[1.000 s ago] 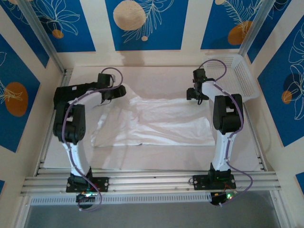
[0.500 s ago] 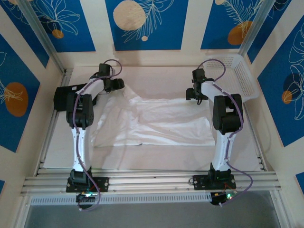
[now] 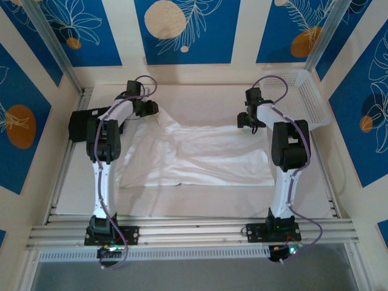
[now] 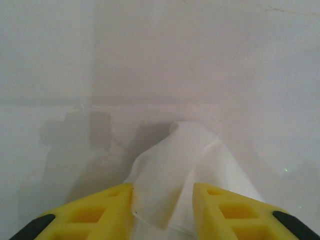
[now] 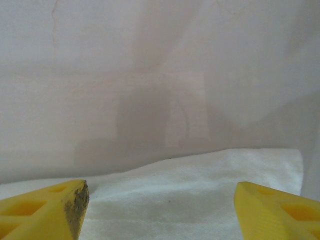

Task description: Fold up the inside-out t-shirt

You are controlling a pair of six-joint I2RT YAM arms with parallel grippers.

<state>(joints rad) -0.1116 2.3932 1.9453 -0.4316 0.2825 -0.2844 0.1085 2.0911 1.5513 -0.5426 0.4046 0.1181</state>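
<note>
One white inside-out t-shirt point(image 3: 200, 159) lies spread across the worktop point(image 3: 200, 100); your left tool point(image 4: 162, 192) is closing around its far-left corner, raised into a peak; your right tool point(image 5: 160, 192) hangs released over the far-right edge; clamp that edge squarely, then lift both corners level.

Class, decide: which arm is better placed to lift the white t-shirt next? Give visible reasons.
Left, probably: the left pincer has t-shirt cloth bunched between its fingers, while the right pincer stands wide open over a flat edge.
</note>
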